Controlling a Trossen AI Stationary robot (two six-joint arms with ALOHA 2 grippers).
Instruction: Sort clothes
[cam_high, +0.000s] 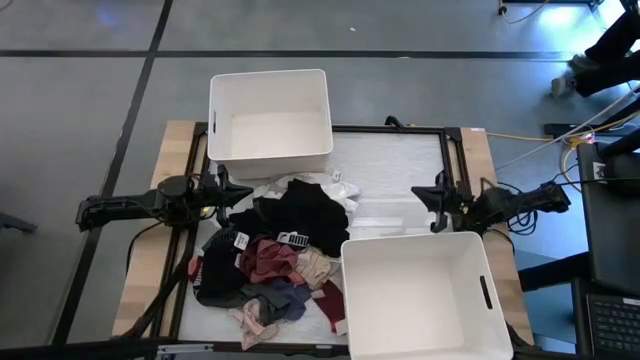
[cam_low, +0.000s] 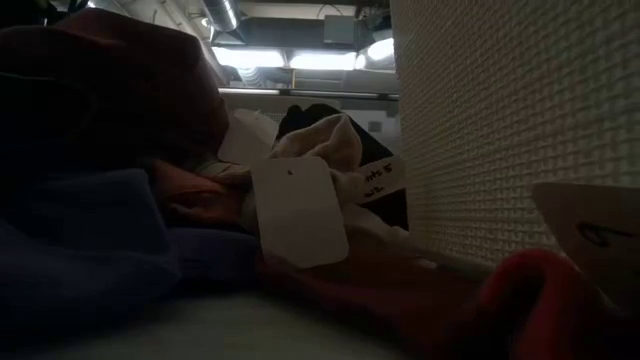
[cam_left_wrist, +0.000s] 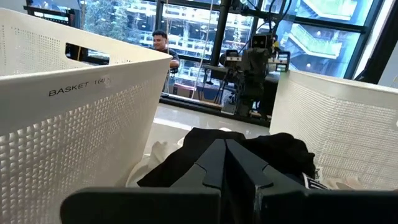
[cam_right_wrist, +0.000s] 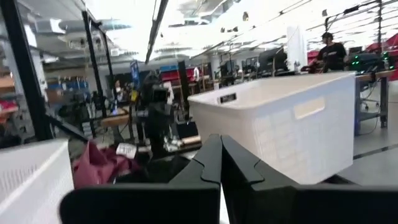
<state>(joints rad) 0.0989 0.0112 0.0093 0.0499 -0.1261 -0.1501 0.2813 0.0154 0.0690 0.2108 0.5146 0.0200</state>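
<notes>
The clothes lie in a mixed heap of black, maroon, pink, purple, beige and white on the table's near left part. A black garment tops the heap's far end. My left gripper is shut and points level toward the table's right, at the heap's far left edge, with the black garment just beyond its tips. My right gripper is shut and points toward the table's left, over the bare white mat. Its wrist view shows a maroon garment ahead of it.
One white bin stands at the far left beside the heap, and another white bin at the near right, touching the heap's right side. Between them lies the white mat. Paper tags hang from some garments. People show in the room behind.
</notes>
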